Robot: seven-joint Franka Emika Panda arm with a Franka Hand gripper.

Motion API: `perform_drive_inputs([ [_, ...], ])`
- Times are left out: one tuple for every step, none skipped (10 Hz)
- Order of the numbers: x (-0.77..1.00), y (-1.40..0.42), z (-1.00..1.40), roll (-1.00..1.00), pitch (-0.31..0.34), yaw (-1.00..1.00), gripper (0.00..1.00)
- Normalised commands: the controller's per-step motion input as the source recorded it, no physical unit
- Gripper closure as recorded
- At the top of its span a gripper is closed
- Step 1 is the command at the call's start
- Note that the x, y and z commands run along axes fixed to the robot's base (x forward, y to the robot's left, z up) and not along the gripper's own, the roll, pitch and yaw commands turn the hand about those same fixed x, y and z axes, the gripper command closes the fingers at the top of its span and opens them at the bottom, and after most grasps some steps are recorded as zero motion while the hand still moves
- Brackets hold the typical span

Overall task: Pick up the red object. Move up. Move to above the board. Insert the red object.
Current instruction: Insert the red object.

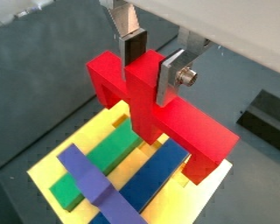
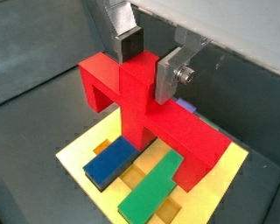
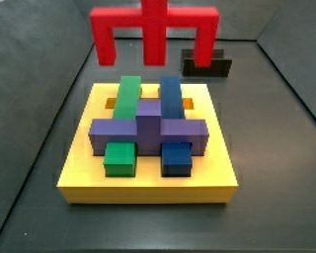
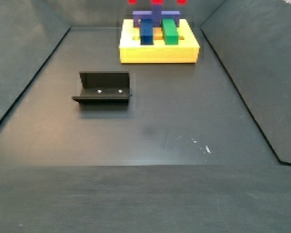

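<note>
Gripper [image 1: 154,59] closed on the central stem of the red object [image 1: 166,109]; silver finger plates [image 1: 174,74] with dark pads clamp the stem from both sides in both wrist views [image 2: 150,58]. Red object hangs in the air above the board [image 1: 213,197], legs pointing down, not touching it. In a side view the red object [image 3: 154,28] sits over the far edge of the board [image 3: 147,183]. Board carries a purple block [image 3: 147,131], green block [image 3: 127,99] and blue block [image 3: 170,99]. The fixture [image 4: 103,88] stands on the desk [image 4: 160,136], well apart from the board [image 4: 159,53].
</note>
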Motion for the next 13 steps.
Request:
perform_drive_inputs([
  [0.17,0.01,-0.39,0.33,0.000,0.01,1.00],
  [0.05,0.08,-0.29,0.32,0.021,0.07,1.00],
  [0.00,0.06,-0.21,0.32,0.031,0.12,1.00],
  [0.01,0.02,-0.24,0.28,0.014,0.12,1.00],
  [0.00,0.00,-0.30,0.09,0.000,0.13,1.00],
  [0.00,0.00,-0.34,0.03,0.000,0.10,1.00],
  [0.00,0.00,-0.36,0.00,-0.010,0.06,1.00],
  [0.00,0.00,-0.37,0.00,-0.014,0.04,1.00],
  [0.00,0.03,-0.29,-0.08,-0.037,0.02,1.00],
  [0.00,0.05,-0.19,-0.13,-0.040,0.02,1.00],
  [0.00,0.02,-0.15,-0.14,-0.041,0.03,1.00],
  [0.00,0.00,-0.16,-0.15,-0.044,0.03,1.00],
  [0.00,0.00,-0.22,-0.17,-0.053,0.02,1.00],
])
